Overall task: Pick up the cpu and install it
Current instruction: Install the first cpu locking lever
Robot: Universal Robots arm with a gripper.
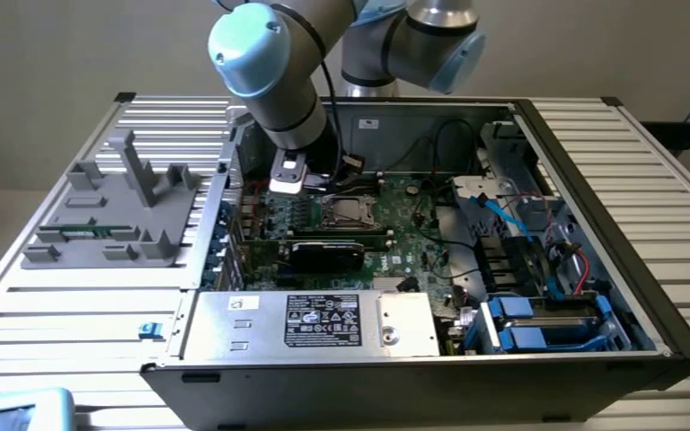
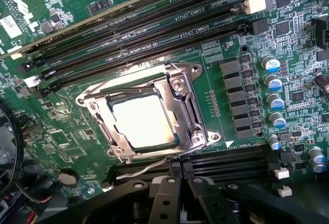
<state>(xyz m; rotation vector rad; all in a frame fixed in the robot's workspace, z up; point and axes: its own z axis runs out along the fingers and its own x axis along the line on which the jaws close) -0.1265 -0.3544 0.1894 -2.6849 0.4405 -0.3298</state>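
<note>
We saw the cpu (image 2: 141, 120) seated inside its socket frame (image 2: 181, 112) on the motherboard (image 2: 247, 54) — our hand (image 2: 172, 183) hovered just beside it, fingers closed, holding nothing.

A ribbed metal counter (image 1: 657, 193) carries an open computer case (image 1: 441, 359), with a grey fixture block (image 1: 111, 220) at the exterior view's left.

On the motherboard (image 2: 67, 39) beside my wrist, white print along the long black memory slots (image 2: 154, 23) reads roughly "DIMM… CPU1" — the digits blur. A large white Dell mark sits at the board's corner. The black label (image 1: 321, 321) on the silver box (image 1: 309, 323) carries print I cannot read.
</note>
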